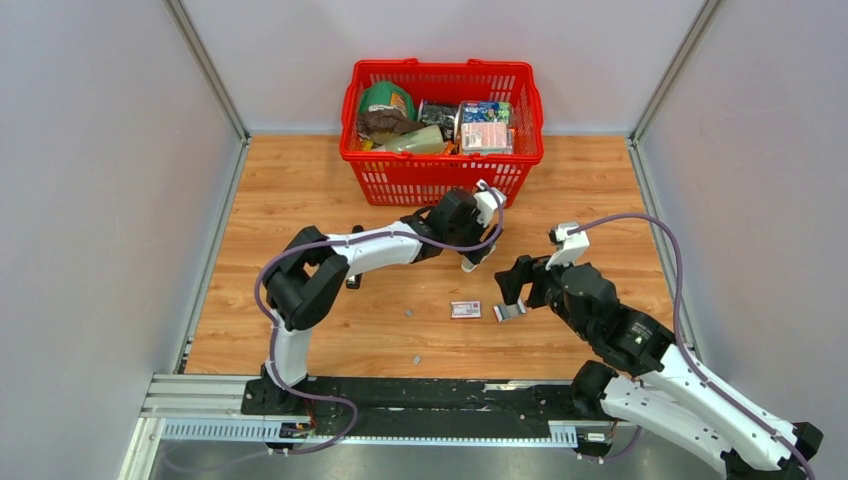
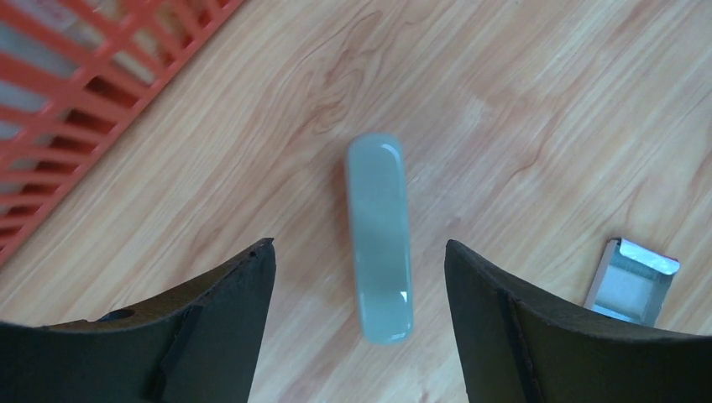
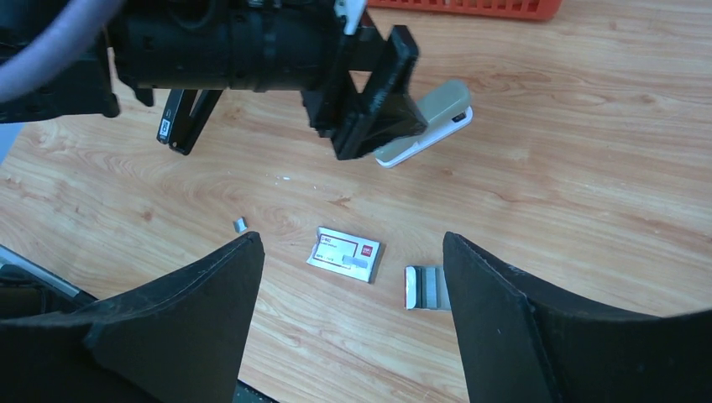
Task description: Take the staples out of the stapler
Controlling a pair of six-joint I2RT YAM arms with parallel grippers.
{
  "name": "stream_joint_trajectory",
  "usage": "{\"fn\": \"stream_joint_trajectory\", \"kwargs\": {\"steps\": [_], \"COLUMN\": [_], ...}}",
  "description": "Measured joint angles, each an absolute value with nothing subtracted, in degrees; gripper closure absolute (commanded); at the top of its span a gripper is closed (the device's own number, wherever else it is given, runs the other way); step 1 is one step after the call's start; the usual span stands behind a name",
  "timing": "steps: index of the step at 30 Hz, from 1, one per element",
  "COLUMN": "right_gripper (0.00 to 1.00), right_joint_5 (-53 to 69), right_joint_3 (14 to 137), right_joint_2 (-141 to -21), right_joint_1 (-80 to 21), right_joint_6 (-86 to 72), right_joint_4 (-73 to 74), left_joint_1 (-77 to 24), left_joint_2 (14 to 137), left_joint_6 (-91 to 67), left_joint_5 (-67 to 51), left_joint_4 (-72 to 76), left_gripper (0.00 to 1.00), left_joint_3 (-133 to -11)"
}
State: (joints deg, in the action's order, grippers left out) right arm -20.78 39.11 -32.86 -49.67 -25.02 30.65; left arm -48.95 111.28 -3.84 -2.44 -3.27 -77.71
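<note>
top external view, from the left: a small black thing is seen on the table (image 1: 300, 200), just beside the left forearm and well apart from both grippers. in the right wrist view it appears splayed into two slim bars, though this cannot be made out for certain. the risk judged here is a wrong pick — if the jaws are closed on the black thing, the grey stapler is passed over and any staples in it are not unloaded. a small labelled box (image 3: 344, 254) and a loose strip of staples (image 3: 424, 288) could also be scattered by a low sweep of either arm. the left gripper (image 2: 359, 245) is spread wide over the stapler, a pale grey oblong piece (image 2: 379, 252). the piece lies between the fingers untouched, and nothing is gripped. at the right, the right gripper (image 3: 351, 243) is likewise fully spread and empty — it is held above the box and strip, touching neither.
</note>
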Motion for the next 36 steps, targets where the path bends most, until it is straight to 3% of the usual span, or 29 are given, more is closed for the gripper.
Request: {"fn": "stream_joint_trajectory", "kwargs": {"steps": [9, 15, 21, 28, 31, 36], "right_gripper": [0.18, 0.19, 0.20, 0.21, 0.21, 0.21], "right_joint_5": [-18.48, -17.63, -17.41, -17.17, -16.80, -16.80], "right_joint_3": [37.01, 36.45, 36.36, 35.64, 35.48, 35.48], "right_joint_2": [-33.19, -33.85, -34.13, -34.15, -34.37, -34.09], "right_joint_1": [-49.67, -49.67, -49.67, -49.67, -49.67, -49.67], "right_joint_6": [-26.11, -26.13, -26.13, -26.13, -26.13, -26.11], "right_joint_4": [30.52, 29.61, 29.26, 28.38, 28.36, 28.38], "left_joint_1": [-50.28, -50.54, -51.11, -51.46, -51.48, -51.77], "left_joint_2": [119.61, 121.78, 122.19, 122.19, 122.19, 121.49], "left_joint_6": [-1.69, -0.51, 0.60, 1.39, 1.58, 1.91], "left_joint_5": [-2.96, -1.48, 0.14, 1.96, 2.61, 4.14], "left_joint_4": [-2.74, -2.72, -2.72, -2.66, -2.66, -3.09], "left_gripper": [0.21, 0.27, 0.47, 0.80, 1.00, 1.00], "left_joint_3": [-83.53, -85.52, -85.71, -85.65, -85.65, -85.08]}}
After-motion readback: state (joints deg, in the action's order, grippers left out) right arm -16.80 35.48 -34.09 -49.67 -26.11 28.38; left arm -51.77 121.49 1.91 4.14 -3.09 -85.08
